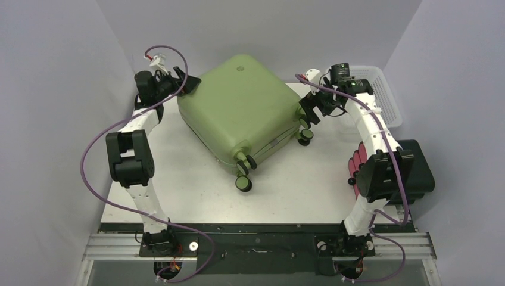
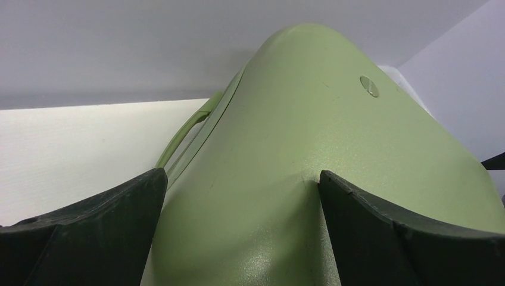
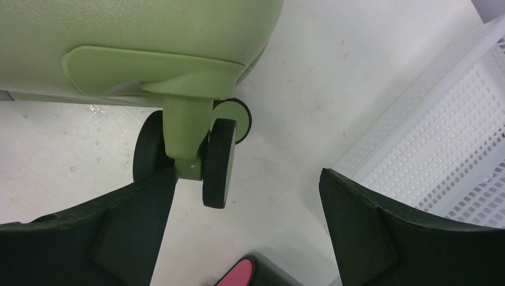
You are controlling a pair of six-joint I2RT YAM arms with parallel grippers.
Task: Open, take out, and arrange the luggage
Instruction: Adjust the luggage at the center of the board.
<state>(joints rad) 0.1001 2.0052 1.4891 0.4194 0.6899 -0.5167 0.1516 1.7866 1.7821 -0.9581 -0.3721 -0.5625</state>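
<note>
Top external view: the luggage (image 1: 241, 110) lies flat and shut on the bench (image 1: 196, 196), toward its rear and turned at an angle, with its wheels (image 1: 244, 176) pointing to the near side. The left claw (image 1: 186, 83) sits at the luggage's far-left corner, spread wide. The right claw (image 1: 311, 113), also wide and holding nothing, is at the luggage's right-hand wheel corner. Right of the luggage stands a white basket (image 1: 381, 89), and nearer than that a black case (image 1: 417, 167). The opening step seems barely begun: both arms look set to steady or turn the shell, and the next move likely calls for finding the seam and parting the halves without pushing the luggage into the basket. The left wrist view adds what the overhead cannot give: the rounded corner fills the gap between the fingers (image 2: 405, 238), and a handle (image 2: 184, 134) runs along the side seam. The right wrist view shows a double wheel (image 3: 217, 161) just ahead of the open fingers, apart from them.
</note>
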